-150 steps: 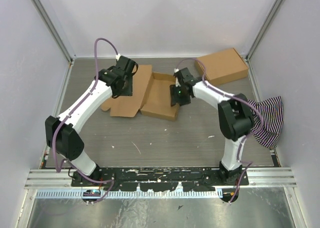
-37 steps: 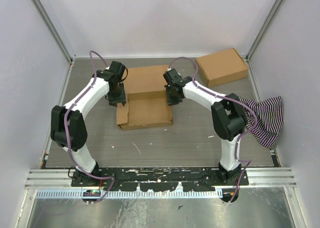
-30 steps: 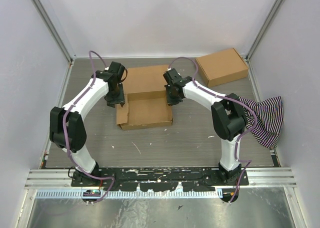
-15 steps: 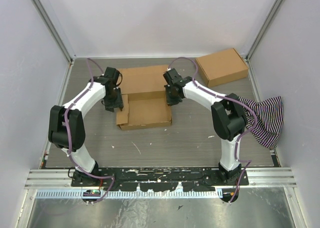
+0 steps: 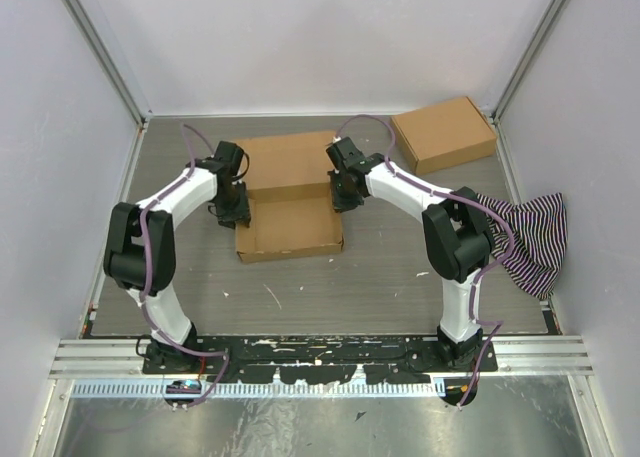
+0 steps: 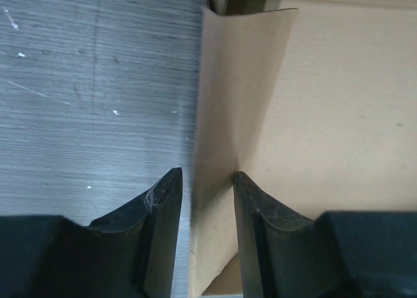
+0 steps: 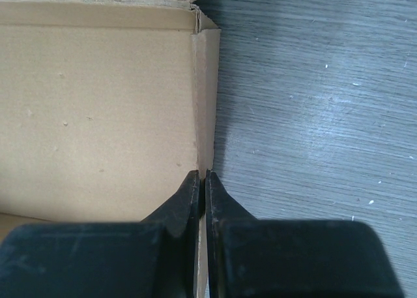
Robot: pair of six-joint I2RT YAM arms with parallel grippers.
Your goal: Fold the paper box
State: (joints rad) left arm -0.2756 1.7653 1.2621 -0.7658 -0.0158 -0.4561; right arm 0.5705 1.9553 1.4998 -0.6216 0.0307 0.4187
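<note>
Change over the last five seconds: the paper box (image 5: 290, 227) goes from lying askew with its panels sprawled to sitting square, centre of the top view, long edges running left-right. In the last second the left gripper (image 6: 205, 180) shifts slightly at the left edge of the lower panel; the right gripper (image 7: 202, 177) does not shift.

Meaning for the task, as a judgement: the blank is aligned and both arms are now working the side walls, so this is the wall-raising step, early to middle; no closed box yet.

Left gripper: jaws partway open, astride the left side flap (image 6: 234, 83), one finger on the table (image 5: 330, 287) side, the other over the box floor; cannot tell if the pads press the card; it does not look clamped. Right gripper: jaws all but closed, pinching the thin right side flap (image 7: 205, 102) partway along its length.

Box look: plain brown card, two broad panels, the upper one lying behind the lower with a crease between them; the left flap stands up and leans, with a cut corner at its far end; the right flap stands near upright as a narrow strip, slightly torn at the top corner.

Elsewhere: flat carton (image 5: 443, 134) upper right, well apart; striped cloth (image 5: 535, 239) at the right edge.
</note>
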